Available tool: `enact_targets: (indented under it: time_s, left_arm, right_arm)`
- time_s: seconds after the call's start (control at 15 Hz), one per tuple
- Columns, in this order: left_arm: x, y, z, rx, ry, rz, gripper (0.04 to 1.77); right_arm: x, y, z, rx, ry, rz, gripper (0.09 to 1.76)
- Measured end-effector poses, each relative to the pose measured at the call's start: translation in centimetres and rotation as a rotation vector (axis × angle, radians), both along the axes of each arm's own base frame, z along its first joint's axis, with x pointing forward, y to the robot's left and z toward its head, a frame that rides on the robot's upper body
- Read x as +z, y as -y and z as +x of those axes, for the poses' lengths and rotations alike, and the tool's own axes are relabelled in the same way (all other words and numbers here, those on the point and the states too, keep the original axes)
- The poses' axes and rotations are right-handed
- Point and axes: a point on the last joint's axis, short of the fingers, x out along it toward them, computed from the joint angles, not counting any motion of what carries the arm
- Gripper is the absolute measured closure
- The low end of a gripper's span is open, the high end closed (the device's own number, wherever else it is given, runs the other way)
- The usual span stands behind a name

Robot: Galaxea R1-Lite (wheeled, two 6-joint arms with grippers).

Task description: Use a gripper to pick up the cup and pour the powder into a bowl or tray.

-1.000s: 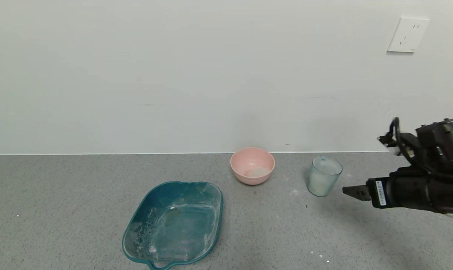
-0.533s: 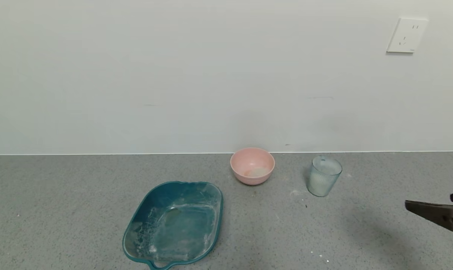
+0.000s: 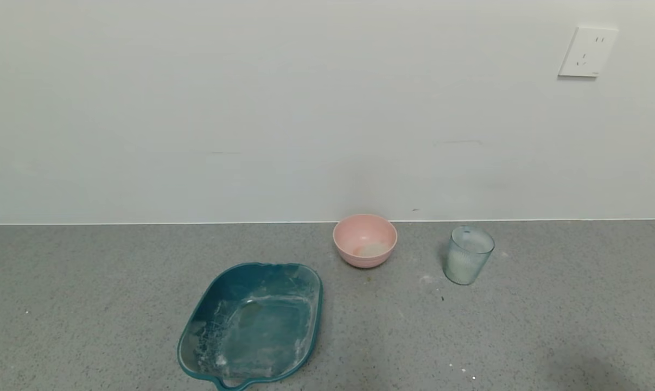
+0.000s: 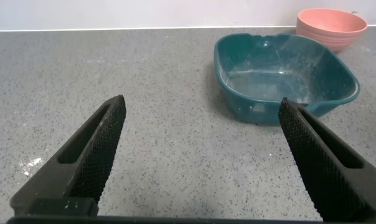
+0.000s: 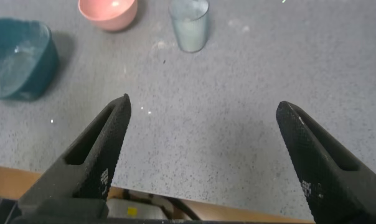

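The clear ribbed cup stands upright on the grey counter at the right, with white powder in its lower part. It also shows in the right wrist view. The pink bowl sits to its left near the wall and holds a little powder; it also shows in the right wrist view and the left wrist view. My right gripper is open and empty, high above the counter's front edge, well back from the cup. My left gripper is open and empty, well above the counter left of the teal tray. Neither gripper shows in the head view.
A teal rectangular tray smeared with powder lies in front of the bowl, to its left. Powder specks dot the counter near the cup. The wall behind carries a white socket. The counter's front edge shows in the right wrist view.
My right gripper has drawn back from beside the cup, moving right and up until it left the head view. The cup, bowl and tray have not moved.
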Motion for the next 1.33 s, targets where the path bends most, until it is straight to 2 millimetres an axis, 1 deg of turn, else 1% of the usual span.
enact_targets:
  time_s: [0.33, 0.53, 0.73, 1.07, 1.2, 1.33]
  left_arm:
    - [0.0, 0.0, 0.0, 0.0, 0.0, 0.0, 0.05]
    - [0.0, 0.0, 0.0, 0.0, 0.0, 0.0, 0.05]
    - [0.0, 0.0, 0.0, 0.0, 0.0, 0.0, 0.05]
    - [0.0, 0.0, 0.0, 0.0, 0.0, 0.0, 0.05]
    - [0.0, 0.0, 0.0, 0.0, 0.0, 0.0, 0.05]
    - [0.0, 0.0, 0.0, 0.0, 0.0, 0.0, 0.05]
  right_arm:
    - [-0.5, 1.2, -5.3, -0.121, 0.139, 0.01, 0.15]
    - [-1.0, 1.0, -7.5, -0.196, 0.215, -0.013, 0.15]
    - [-2.0, 0.8, -9.2, -0.205, 0.272, -0.034, 0.15]
    - [-5.0, 0.7, -11.0, -0.217, 0.336, -0.038, 0.15]
    - [-6.1, 0.7, -11.0, -0.219, 0.379, -0.033, 0.15]
    - [-7.3, 0.7, -10.3, -0.22, 0.422, -0.03, 0.15]
